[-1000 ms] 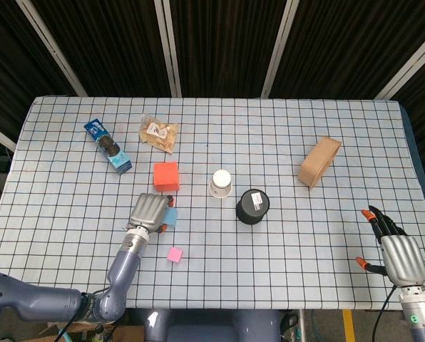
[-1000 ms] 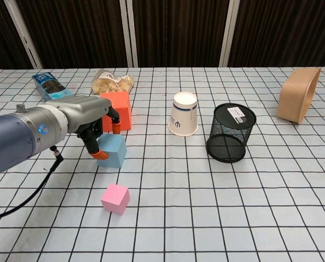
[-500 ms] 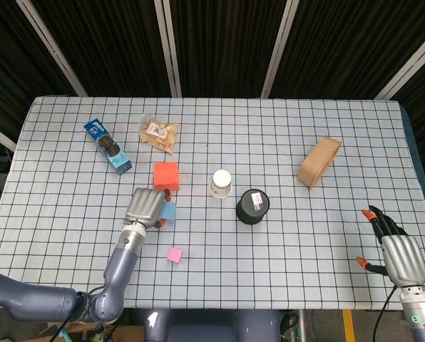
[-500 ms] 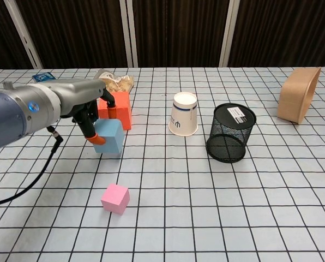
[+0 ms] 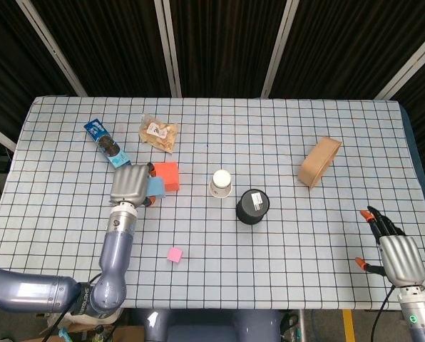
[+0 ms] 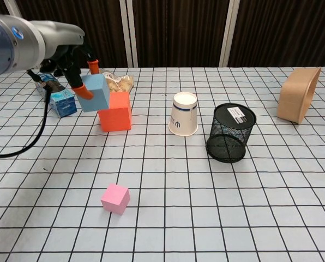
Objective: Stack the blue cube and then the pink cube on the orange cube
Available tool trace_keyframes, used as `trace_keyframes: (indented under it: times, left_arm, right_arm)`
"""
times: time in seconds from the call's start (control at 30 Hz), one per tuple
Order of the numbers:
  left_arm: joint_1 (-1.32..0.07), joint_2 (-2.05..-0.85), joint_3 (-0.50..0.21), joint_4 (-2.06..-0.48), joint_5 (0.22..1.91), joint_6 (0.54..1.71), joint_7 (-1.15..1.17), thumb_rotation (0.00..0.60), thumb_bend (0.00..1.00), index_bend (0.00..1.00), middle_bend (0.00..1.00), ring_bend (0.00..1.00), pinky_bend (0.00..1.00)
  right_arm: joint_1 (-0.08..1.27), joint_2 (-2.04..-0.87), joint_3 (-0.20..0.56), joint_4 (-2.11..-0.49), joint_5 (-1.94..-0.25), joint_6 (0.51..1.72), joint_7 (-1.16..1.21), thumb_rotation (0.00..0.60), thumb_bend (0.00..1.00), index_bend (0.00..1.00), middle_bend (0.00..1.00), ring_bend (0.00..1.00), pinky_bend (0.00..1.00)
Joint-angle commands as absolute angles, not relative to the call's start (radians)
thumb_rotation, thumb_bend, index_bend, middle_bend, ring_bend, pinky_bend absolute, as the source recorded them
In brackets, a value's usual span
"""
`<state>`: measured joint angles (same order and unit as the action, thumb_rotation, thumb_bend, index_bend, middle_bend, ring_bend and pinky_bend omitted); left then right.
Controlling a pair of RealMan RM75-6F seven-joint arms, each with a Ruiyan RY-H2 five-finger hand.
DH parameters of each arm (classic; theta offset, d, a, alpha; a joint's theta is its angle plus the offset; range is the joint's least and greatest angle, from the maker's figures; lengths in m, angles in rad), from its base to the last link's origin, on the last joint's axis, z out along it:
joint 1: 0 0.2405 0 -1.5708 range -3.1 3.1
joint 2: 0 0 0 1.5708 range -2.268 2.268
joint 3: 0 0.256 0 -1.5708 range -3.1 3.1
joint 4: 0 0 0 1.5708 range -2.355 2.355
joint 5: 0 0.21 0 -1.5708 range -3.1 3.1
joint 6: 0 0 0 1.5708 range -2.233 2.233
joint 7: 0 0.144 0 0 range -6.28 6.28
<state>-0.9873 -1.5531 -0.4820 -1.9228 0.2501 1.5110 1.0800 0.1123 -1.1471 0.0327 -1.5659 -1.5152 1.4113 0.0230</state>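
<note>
My left hand [image 6: 75, 60] [image 5: 130, 184] holds the blue cube [image 6: 97, 93] [image 5: 156, 187] in the air, tilted, just left of and partly above the orange cube [image 6: 116, 115] [image 5: 169, 175]. The orange cube stands on the checked table. Nearer the front edge, the pink cube [image 6: 115, 198] [image 5: 174, 254] lies alone. Low at the right edge of the head view is my right hand [image 5: 396, 253], holding nothing, its fingers straight and apart; the chest view does not show it.
A white paper cup [image 6: 184, 113] and a black mesh pot [image 6: 230, 132] stand right of the orange cube. A tan holder [image 6: 299, 94] lies far right. A blue snack packet [image 5: 107, 146] and a bag of snacks [image 5: 157, 133] lie behind the left hand.
The left hand has lifted the blue cube off the table and carried it up and back, to beside the orange cube. The right hand has stayed put.
</note>
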Motion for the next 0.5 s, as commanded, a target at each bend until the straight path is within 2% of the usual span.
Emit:
trace_keyframes:
  times: [0.03,0.2,0.37,0.5]
  left_arm:
    - [-1.01,-1.541,-0.502,-1.899,0.223,1.522,1.099,0.6,0.28,0.4,0.9,0.8,0.85]
    - [-1.014,-1.534,-0.532,-1.843,0.183,1.465,1.057,0.6,0.28,0.41,0.9,0.8,0.85]
    - [-1.02,-1.517,-0.526,-1.77,0.167,1.331,1.021,0.6,0.28,0.41,0.9,0.8,0.85]
    - [-1.034,-1.514,-0.507,-1.729,0.163,1.271,1.01,0.6,0.28,0.41,0.9,0.8,0.85]
  right_arm:
    - [0.112,-1.147,0.032,-1.567,-1.514,1.411,0.02,0.6,0.1,0.12,0.1,0.17,0.37]
    - [0.111,-1.146,0.034,-1.569,-1.506,1.409,0.013,0.6,0.1,0.12,0.1,0.17,0.37]
    - [0.113,-1.153,0.038,-1.567,-1.493,1.402,-0.008,0.6,0.1,0.12,0.1,0.17,0.37]
    - [0.116,-1.16,0.039,-1.567,-1.484,1.392,-0.028,0.6,0.1,0.12,0.1,0.17,0.37]
